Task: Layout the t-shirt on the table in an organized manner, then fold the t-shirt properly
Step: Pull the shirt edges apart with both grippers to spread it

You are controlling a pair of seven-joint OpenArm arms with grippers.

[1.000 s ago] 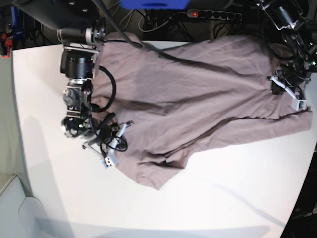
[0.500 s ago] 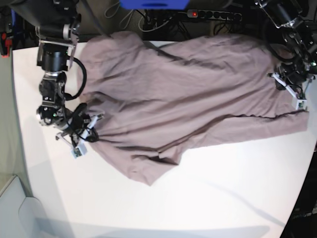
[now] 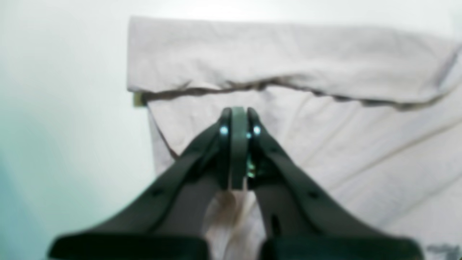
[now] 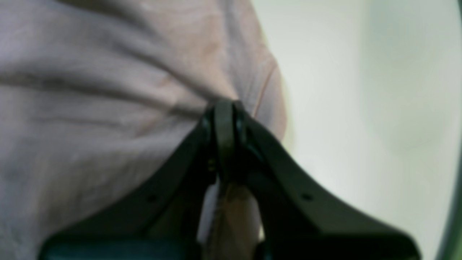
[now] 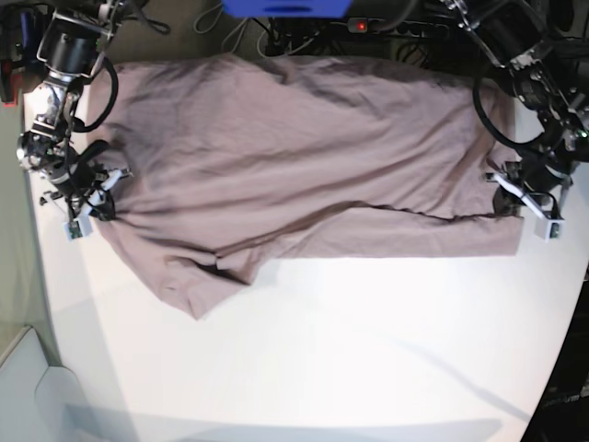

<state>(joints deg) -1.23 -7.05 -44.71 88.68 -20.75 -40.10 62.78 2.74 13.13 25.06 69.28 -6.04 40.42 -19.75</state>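
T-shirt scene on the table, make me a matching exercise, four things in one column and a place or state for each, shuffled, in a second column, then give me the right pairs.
Column one:
1. t-shirt
2. left gripper
3. right gripper
4. table

Column two:
A. shut on cloth at the base view's left edge
B. white, bare across the near half
C. stretched out wide between the two arms
D. shut on cloth at the base view's right edge

Pairs: 1-C, 2-D, 3-A, 4-B
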